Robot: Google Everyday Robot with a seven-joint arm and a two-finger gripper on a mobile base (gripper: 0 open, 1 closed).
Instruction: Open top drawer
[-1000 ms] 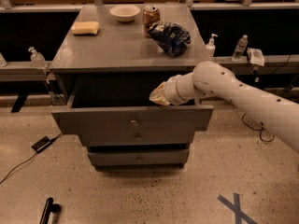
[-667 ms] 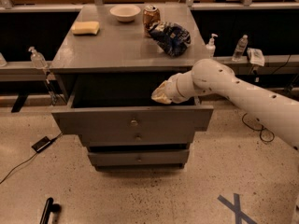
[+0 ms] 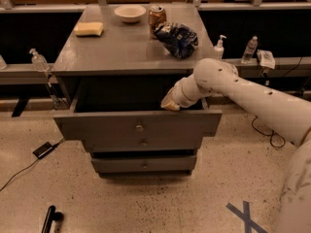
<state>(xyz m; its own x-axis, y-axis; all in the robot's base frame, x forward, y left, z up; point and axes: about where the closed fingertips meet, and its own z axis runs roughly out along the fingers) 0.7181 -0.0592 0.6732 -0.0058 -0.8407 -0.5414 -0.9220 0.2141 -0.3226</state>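
The top drawer (image 3: 112, 125) is a wide grey drawer with a flat front and a small round centre knob (image 3: 139, 127). It stands pulled out from the grey cabinet (image 3: 121, 47), its dark inside showing. My white arm reaches in from the right. My gripper (image 3: 169, 104) sits at the upper rim of the drawer front, right of centre, its tip just inside the drawer. Two narrower grey drawers (image 3: 144, 164) sit below, the bottom one slightly open.
On the cabinet top lie a yellow sponge (image 3: 89, 29), a white bowl (image 3: 129, 13), a soda can (image 3: 156, 17) and a blue chip bag (image 3: 178, 34). Bottles (image 3: 250, 49) stand on ledges at both sides. A black cable and box (image 3: 43, 149) lie on the floor left.
My arm and gripper have shifted slightly to the right along the drawer rim. The drawer stays pulled out about the same.
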